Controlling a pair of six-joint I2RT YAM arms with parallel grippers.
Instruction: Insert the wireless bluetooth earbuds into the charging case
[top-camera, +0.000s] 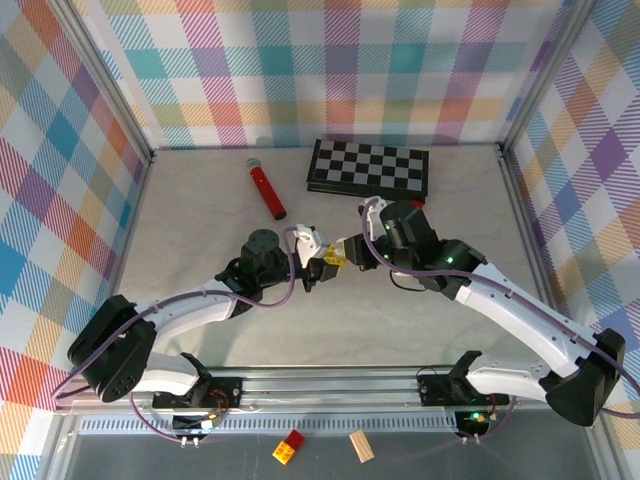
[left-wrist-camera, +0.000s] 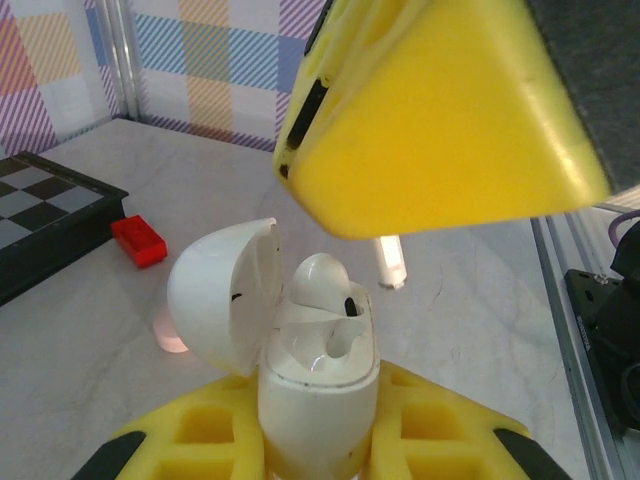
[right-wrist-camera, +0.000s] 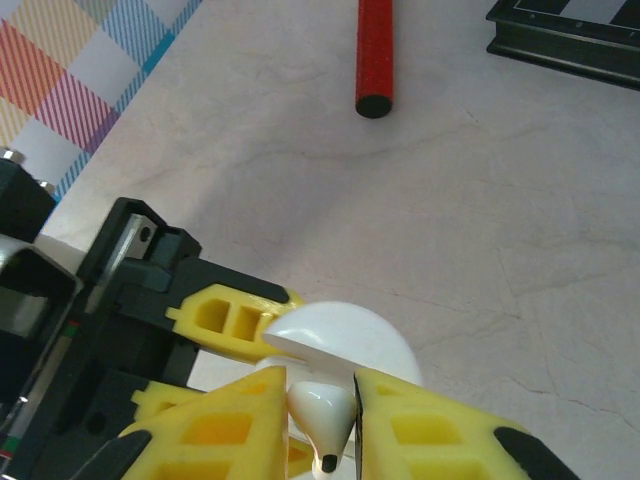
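Observation:
My left gripper (left-wrist-camera: 320, 432) is shut on the body of the white charging case (left-wrist-camera: 318, 385), which stands upright with its lid (left-wrist-camera: 215, 295) swung open to the left. One white earbud (left-wrist-camera: 322, 279) sits in the far socket; the near socket is an open hollow. My right gripper (right-wrist-camera: 325, 425) is shut on a second white earbud (right-wrist-camera: 322, 412), held just above the case lid (right-wrist-camera: 345, 338). In the left wrist view that earbud's stem (left-wrist-camera: 390, 262) hangs under the right gripper's yellow finger (left-wrist-camera: 440, 110), beyond the case's rim. Both grippers (top-camera: 312, 262) (top-camera: 346, 252) meet at mid-table.
A red cylinder (top-camera: 267, 190) and a folded chessboard (top-camera: 368, 166) lie at the back. A small red block (left-wrist-camera: 138, 240) rests near the board. Something pinkish (left-wrist-camera: 170, 335) peeks from behind the lid. Plaid walls enclose the table.

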